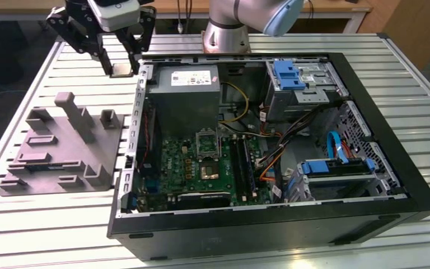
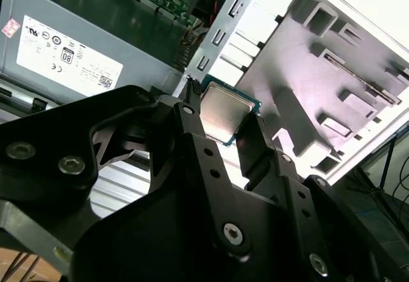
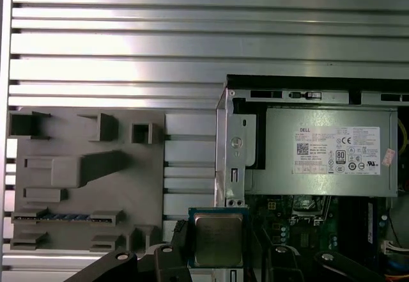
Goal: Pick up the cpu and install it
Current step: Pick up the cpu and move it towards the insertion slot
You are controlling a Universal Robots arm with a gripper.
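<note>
**Cpu clamped and held aloft beside the case**

The gripper (image 1: pixel 121 65) is closed onto the cpu (image 2: pixel 223 112). The chip is pinched by two opposite edges between the fingertips (image 2: pixel 192 119), and its metal top is exposed in both wrist views. The carry is judged to be the step in hand. It is best done with the chip held level and the clamp force unchanged, since a slip or tilt could damage contacts at the socket (image 1: pixel 210 168). The chip's corners are best aligned with the socket frame above the board (image 1: pixel 188 165), not in contact with it.

The cpu is seen clear of the worktop (image 1: pixel 51 235), toward its far edge in the exterior view. It is placed past the far corner of the tray (image 1: pixel 58 151), just outside the wall of the case (image 1: pixel 275 224), near the power supply (image 1: pixel 188 95).
</note>
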